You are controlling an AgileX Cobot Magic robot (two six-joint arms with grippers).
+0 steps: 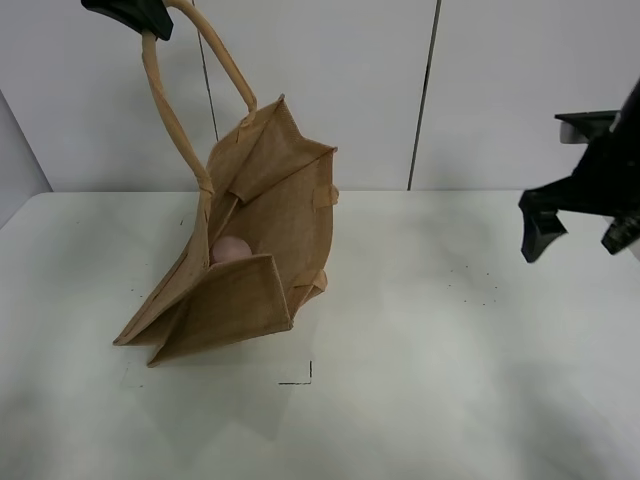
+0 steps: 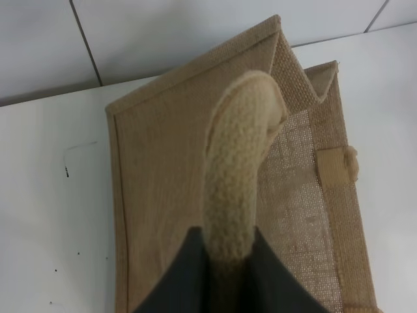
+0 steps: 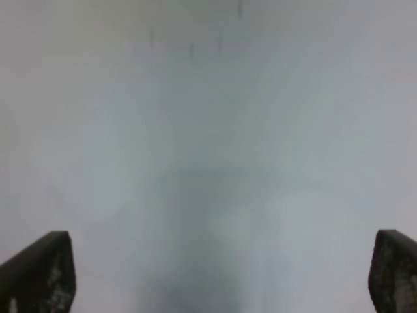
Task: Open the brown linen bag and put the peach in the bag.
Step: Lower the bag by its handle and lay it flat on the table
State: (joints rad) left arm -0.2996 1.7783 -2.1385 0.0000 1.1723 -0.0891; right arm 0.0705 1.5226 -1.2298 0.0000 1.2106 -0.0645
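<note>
Two tools, one busy. Nearest: bare worktop [image 1: 450,400], with a small black corner mark [image 1: 300,378] just in front of the brown linen bag [image 1: 270,220]. The bag leans with its base on the worktop and its mouth gaping upward. The peach [image 1: 230,250] sits inside, low against the bag's wall, so the task looks essentially done. Farther up, the left tool [image 2: 228,277] is pressed together on one beige handle [image 1: 175,120], hoisting that side, likely to hold the mouth open. The right tool [image 1: 580,222] is spread wide and empty, well apart to the right. White wall [image 1: 500,90] behind.
</note>
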